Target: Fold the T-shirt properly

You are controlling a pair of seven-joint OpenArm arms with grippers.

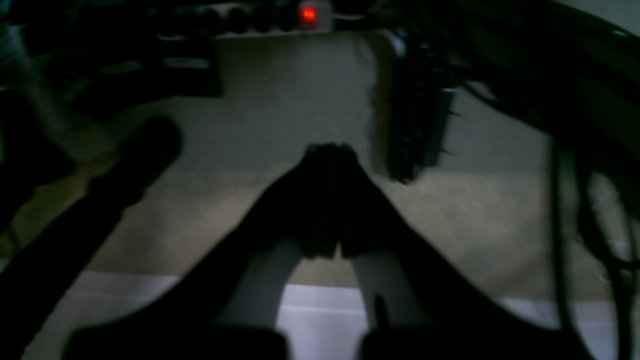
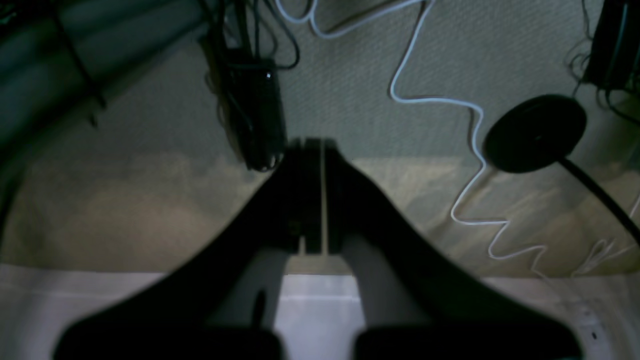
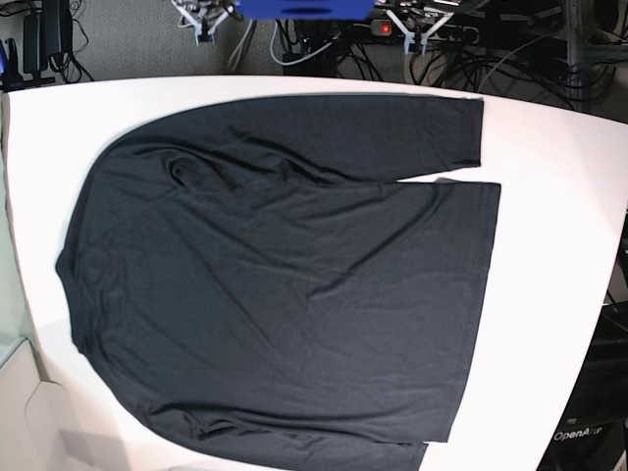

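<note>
The T-shirt (image 3: 285, 285), dark charcoal with long sleeves, lies spread flat across the white table (image 3: 554, 147) in the base view; one sleeve runs along the far edge toward the right. Both grippers show at the top edge of that view. In the left wrist view my left gripper (image 1: 330, 150) is shut with nothing in it, held over carpeted floor beyond the table's pale edge (image 1: 320, 320). In the right wrist view my right gripper (image 2: 312, 145) is shut and empty as well, only a thin slit between its fingers, also over the floor. The shirt is out of both wrist views.
A power strip with a red light (image 1: 308, 14) and dark cables lie on the floor ahead of the left gripper. Ahead of the right gripper are a white cable (image 2: 435, 100), a round black base (image 2: 535, 132) and a hanging black device (image 2: 255, 110).
</note>
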